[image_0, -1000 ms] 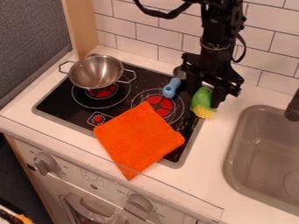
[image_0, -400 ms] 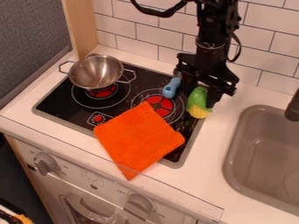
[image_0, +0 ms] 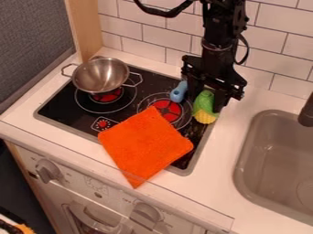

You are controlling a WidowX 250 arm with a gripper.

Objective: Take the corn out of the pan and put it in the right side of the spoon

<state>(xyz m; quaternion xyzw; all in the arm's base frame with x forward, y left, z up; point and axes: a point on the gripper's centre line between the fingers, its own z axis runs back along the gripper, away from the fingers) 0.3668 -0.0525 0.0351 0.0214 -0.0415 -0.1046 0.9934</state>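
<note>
The black 2-finger gripper (image_0: pixel 207 98) has the toy corn (image_0: pixel 205 106), with its green plastic husk and yellow kernels, clasped between its 2 fingers, the husk end up in the grip and the yellow end pointing down over the right edge of the black glass cooktop (image_0: pixel 61 104); whether the corn touches the surface, I cannot tell. It is just right of the blue spoon handle (image_0: pixel 178 93), partly hidden by the gripper, and well apart from the shiny steel pan (image_0: pixel 101 75) with 2 wire handles, beyond the orange cloth (image_0: pixel 145 146).
</note>
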